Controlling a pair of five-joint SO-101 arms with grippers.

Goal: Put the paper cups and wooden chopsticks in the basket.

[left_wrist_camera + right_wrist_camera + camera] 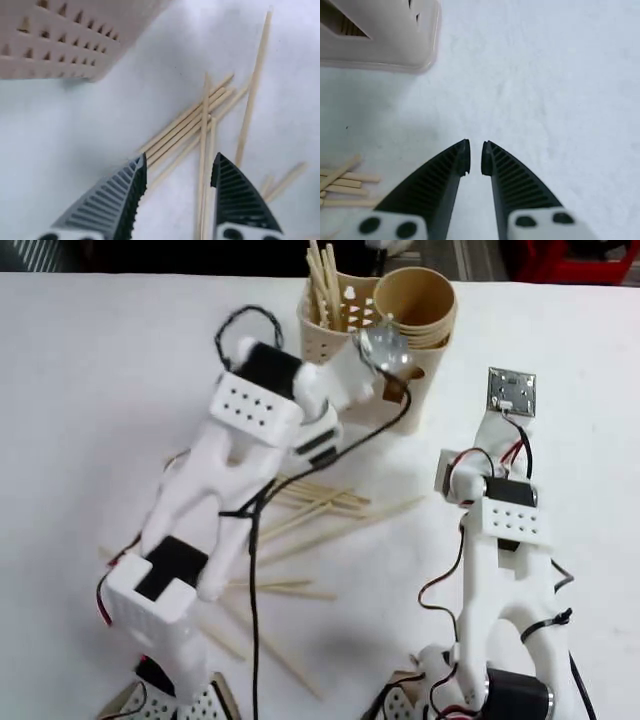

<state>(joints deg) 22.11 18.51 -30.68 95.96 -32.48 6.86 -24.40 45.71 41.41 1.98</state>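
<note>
No legible text, labels or numbers anywhere.

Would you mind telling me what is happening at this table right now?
Two robot arms are clearing a table into the basket. It already holds the paper cups and some chopsticks. The loose chopsticks lie on the table, and the left end effector hangs open above them, holding nothing. The right end effector is slightly open and empty near the basket.

The left gripper (180, 160) is open over the white table (75, 130). A bunch of wooden chopsticks (192, 122) lies flat just past its fingertips, and one runs between them. The basket (55, 45) stands farther ahead.
</note>
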